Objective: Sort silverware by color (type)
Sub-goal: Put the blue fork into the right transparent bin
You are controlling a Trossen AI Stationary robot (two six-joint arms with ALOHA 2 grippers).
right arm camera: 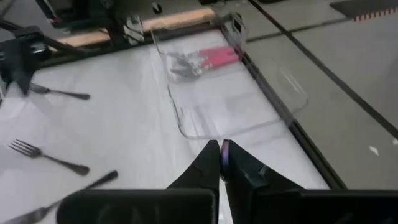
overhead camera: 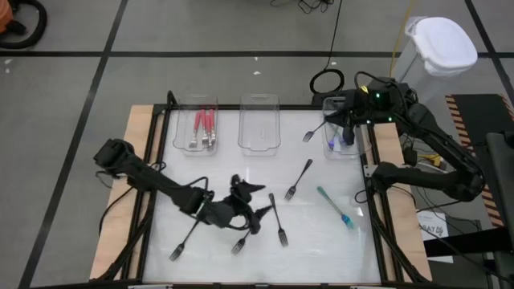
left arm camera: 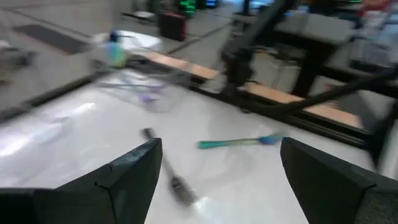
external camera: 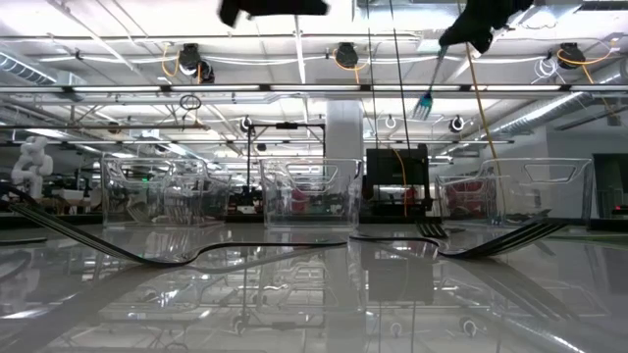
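Your work surface is a glossy white table (overhead camera: 321, 249) with pale wooden strips along its left and right edges. At its far edge stand three clear rectangular trays in a row — the left tray (overhead camera: 197, 124), the middle tray (overhead camera: 259, 123) and the right tray (overhead camera: 341, 124).

You have several black-handled forks. One (overhead camera: 311, 132) is held up in your right gripper near the right tray, another (overhead camera: 298, 180) sits toward the middle, one (overhead camera: 277, 220) lies nearer the front edge, and two more — one (overhead camera: 184, 241) at front left, one (overhead camera: 240, 243) just beside the centre front — lie low down. A teal-handled fork (overhead camera: 334, 207) rests slanted at the right.
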